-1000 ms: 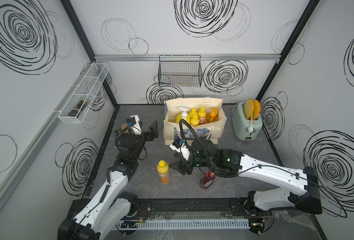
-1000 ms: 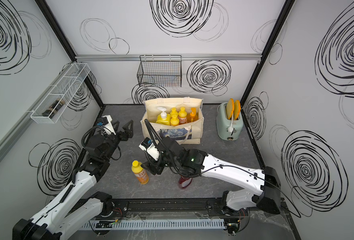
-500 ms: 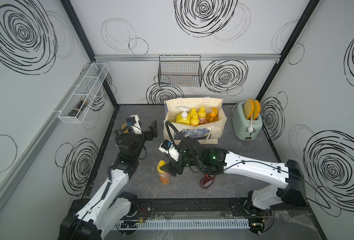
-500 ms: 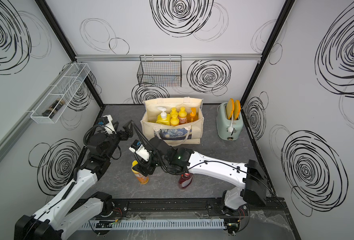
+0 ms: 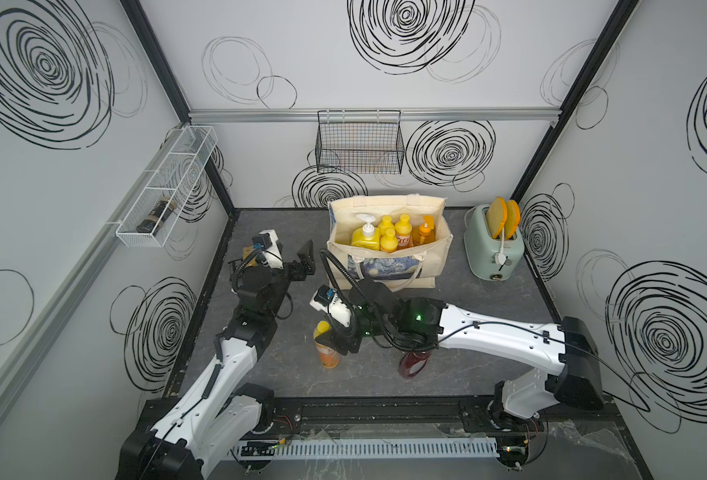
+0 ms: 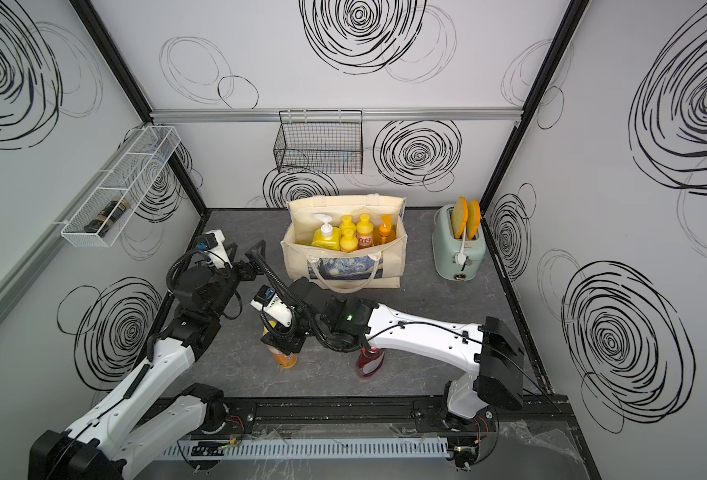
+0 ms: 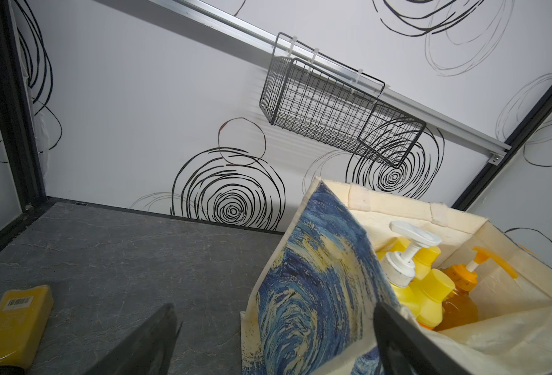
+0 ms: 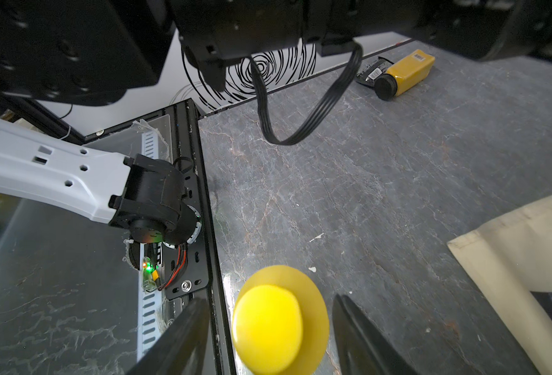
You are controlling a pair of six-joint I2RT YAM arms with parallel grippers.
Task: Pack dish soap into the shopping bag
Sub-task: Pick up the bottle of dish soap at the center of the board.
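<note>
Dish soap (image 5: 329,358), orange, yellow-capped, upright, right claw (image 8: 268,302) released around it, left claw (image 7: 273,310) released

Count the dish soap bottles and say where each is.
7. In the shopping bag: a yellow pump bottle, three yellow-capped orange bottles, an amber pump bottle. On the table: another orange bottle, a dark-red bottle. The bag may hide more.
</note>
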